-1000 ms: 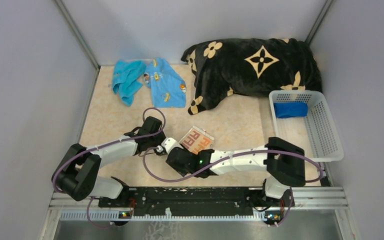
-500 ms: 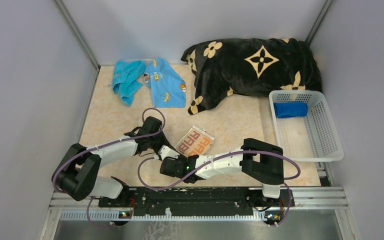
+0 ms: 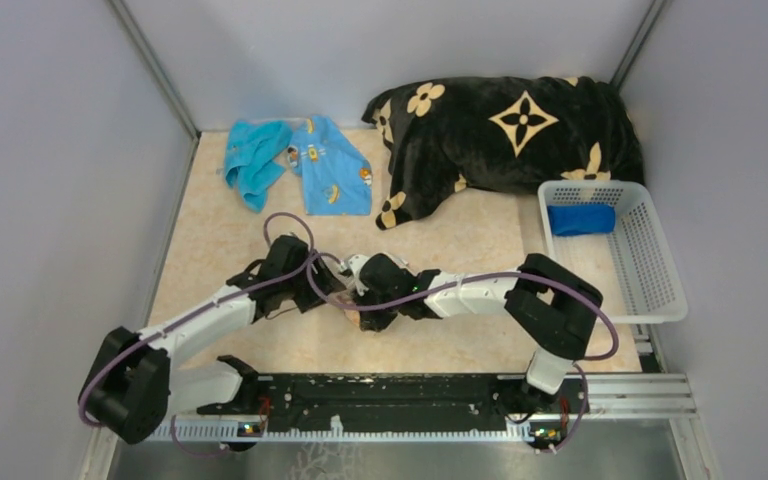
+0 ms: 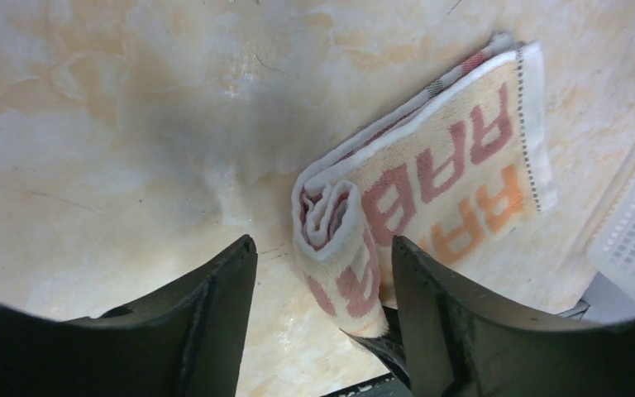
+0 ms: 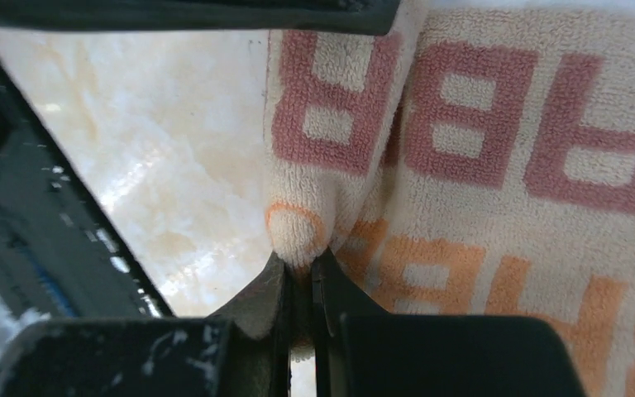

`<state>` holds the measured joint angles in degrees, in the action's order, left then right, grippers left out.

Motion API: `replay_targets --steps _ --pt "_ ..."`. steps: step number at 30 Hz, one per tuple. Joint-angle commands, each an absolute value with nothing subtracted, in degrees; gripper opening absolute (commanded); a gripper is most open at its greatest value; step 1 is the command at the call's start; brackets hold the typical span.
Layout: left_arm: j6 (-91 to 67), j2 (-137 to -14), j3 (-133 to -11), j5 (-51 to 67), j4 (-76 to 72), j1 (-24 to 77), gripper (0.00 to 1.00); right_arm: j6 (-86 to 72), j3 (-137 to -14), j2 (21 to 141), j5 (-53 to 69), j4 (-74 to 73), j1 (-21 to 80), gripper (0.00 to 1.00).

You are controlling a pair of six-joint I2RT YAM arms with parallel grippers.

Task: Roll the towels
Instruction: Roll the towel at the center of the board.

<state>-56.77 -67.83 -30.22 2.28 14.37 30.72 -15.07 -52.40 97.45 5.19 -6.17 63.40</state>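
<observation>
Overhead, lettered towel (image 4: 446, 174) mostly hidden. My right gripper (image 5: 299, 269) pinches its fold (lettering cut off); my left gripper (image 4: 322, 248) stands spread, straddling the rolled end.

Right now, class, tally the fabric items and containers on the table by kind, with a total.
Towels: 4 (turquoise towel, cartoon-print towel, lettered towel, dark blue towel)
Black flowered blanket: 1
White plastic basket: 1
Total: 6
</observation>
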Motion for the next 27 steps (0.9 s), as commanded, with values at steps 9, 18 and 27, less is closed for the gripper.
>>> replay_targets --steps 9,18,27 --pt "-55.31 -49.55 -19.83 5.33 7.11 29.86 0.81 -35.35 -41.73 101.13 43.41 22.79 49.97 0.00" --pt "-59.11 -49.02 -10.55 12.62 -6.66 29.85 0.77 -45.05 -37.89 108.25 48.52 32.26 44.59 0.02" --pt "-59.10 -61.53 -12.78 13.45 -12.26 29.83 0.69 -48.13 -36.34 110.73 48.99 34.99 42.83 0.03"
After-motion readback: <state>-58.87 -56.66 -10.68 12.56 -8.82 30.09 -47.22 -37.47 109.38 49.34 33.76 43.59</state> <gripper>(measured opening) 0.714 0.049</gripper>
